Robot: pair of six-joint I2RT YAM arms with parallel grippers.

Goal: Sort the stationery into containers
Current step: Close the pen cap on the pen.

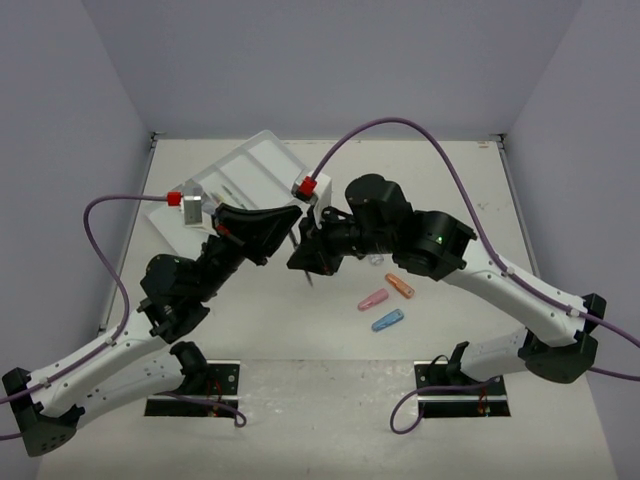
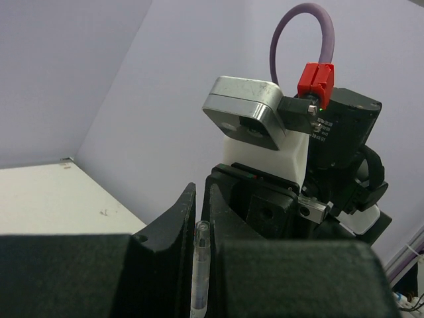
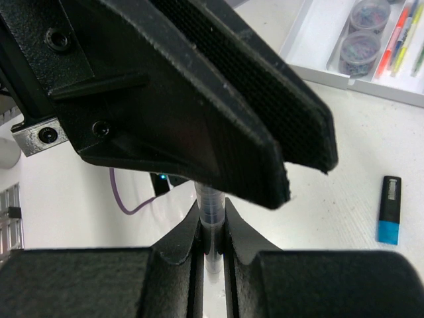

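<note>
A thin clear pen [image 2: 201, 265] is clamped by both grippers at once, above the middle of the table. My left gripper [image 2: 203, 190] is shut on one stretch of it, the pen's end showing between the jaws. My right gripper [image 3: 212, 213] is shut on the pen [image 3: 211, 202] just below the left gripper's fingers [image 3: 232, 99]. From above, the left gripper [image 1: 293, 217] and right gripper [image 1: 306, 250] meet tip to tip, and the pen's lower end [image 1: 309, 276] pokes out beneath. The white compartment tray [image 1: 262, 160] lies at the back left.
Orange [image 1: 399, 286], pink [image 1: 373, 299] and blue [image 1: 387, 320] oblong pieces lie on the table right of centre. In the right wrist view a black highlighter with a blue cap [image 3: 389, 209] lies on the table; the tray [image 3: 311, 40] holds two clear jars [image 3: 358, 52] and coloured pens [image 3: 397, 33].
</note>
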